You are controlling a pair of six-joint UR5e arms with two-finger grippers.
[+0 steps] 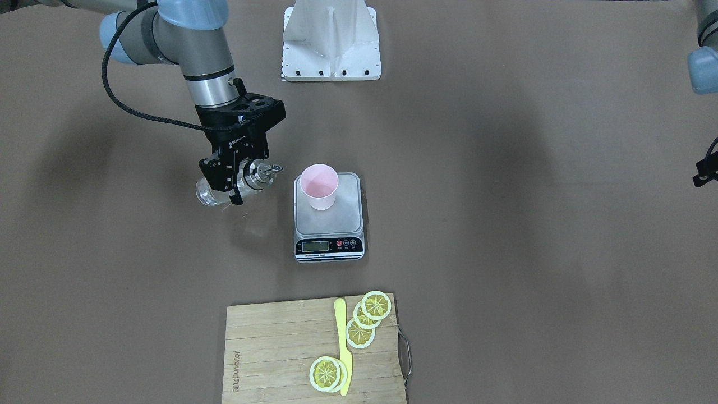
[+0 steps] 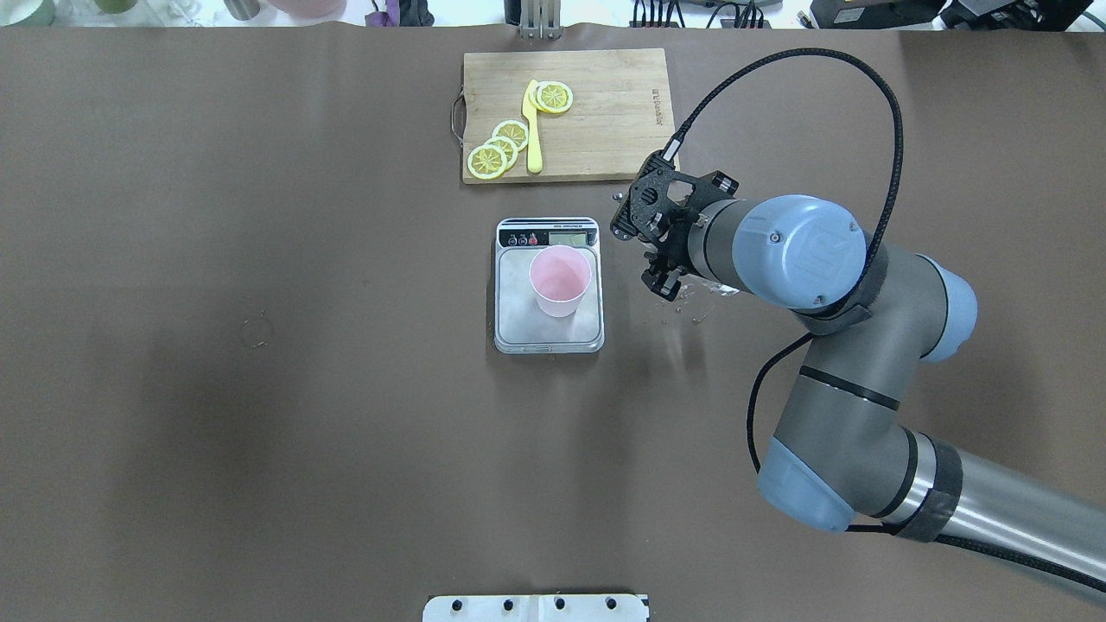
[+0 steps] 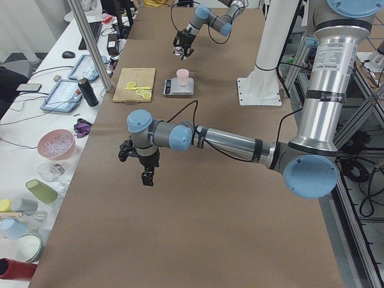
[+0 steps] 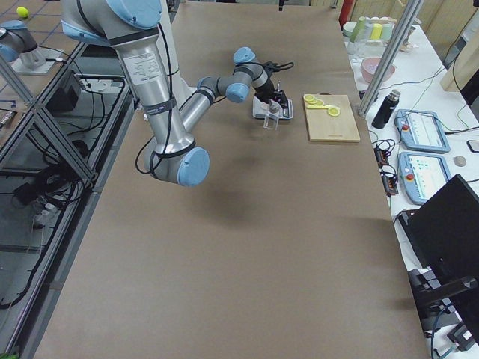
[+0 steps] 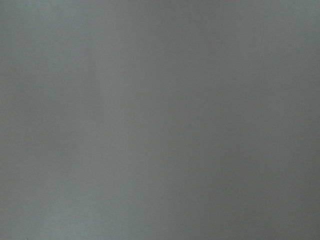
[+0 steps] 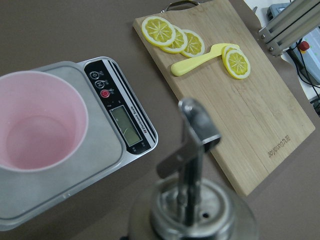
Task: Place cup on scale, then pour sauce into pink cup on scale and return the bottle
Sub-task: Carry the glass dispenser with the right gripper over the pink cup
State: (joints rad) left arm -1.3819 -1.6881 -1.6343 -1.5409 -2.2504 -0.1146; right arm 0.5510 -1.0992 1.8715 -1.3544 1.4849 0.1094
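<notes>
Pink cup (image 1: 318,186): upright on steel scale (image 1: 349,216) platform. Glass bottle (image 1: 258,173): tilted aloft beside scale, silver spout towards cup.

Cup (image 1: 319,186): on the platform of the scale (image 1: 342,221).
Bottle (image 1: 208,193): in the right tool (image 1: 231,189), off the bench (image 1: 505,252), beside the scale on the robot's right.
Board (image 1: 275,342): on the bench beyond the scale, away from the robot.
Lemon slices (image 1: 360,333), knife (image 1: 343,348): on the board.

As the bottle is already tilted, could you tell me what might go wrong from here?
1. The bottle, tilted in the right gripper, has its spout beside the cup, not over it; liquid could land on the scale or table.
2. The cup stands loose on the scale; a bump as the spout moves in might tip it.
</notes>
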